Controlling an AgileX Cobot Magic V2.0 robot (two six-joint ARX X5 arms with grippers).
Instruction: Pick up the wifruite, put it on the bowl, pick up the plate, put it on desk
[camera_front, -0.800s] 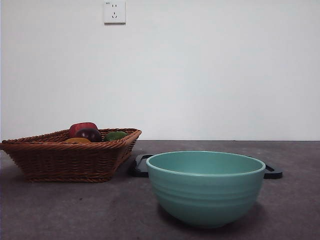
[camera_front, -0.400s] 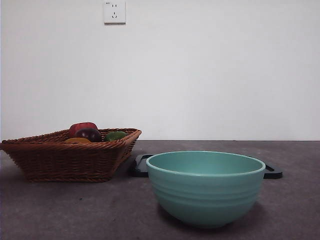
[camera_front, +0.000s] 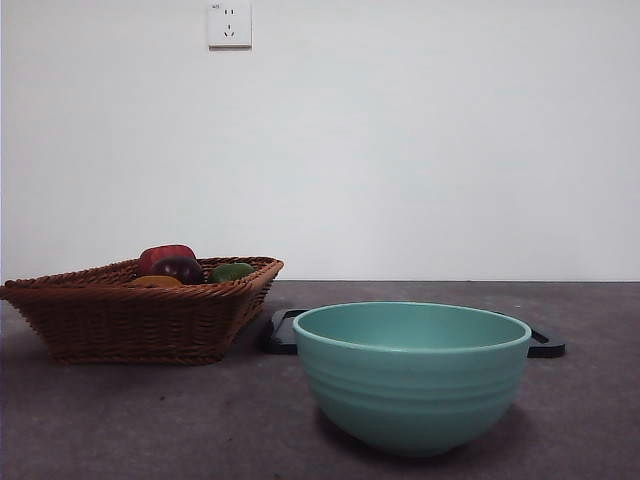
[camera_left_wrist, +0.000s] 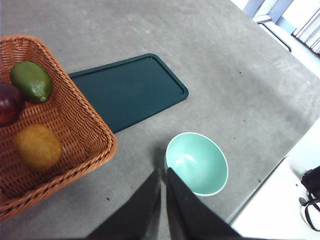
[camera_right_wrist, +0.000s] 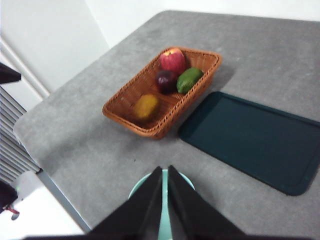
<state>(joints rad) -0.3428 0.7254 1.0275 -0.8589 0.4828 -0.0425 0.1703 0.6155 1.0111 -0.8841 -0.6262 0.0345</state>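
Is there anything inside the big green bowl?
Empty. The left wrist view looks down into the bowl and shows only its bare inside.

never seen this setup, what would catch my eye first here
The mint-teal bowl stands nearest and largest on the desk, empty. Beside it sits a brown wicker basket holding the orange wifruite, a red apple, a dark fruit and a green one, with a dark green tray flat behind.

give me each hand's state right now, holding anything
Left hand: closed, holding nothing, up above the desk near the bowl.
Right hand: closed, holding nothing, up above the bowl's near rim.
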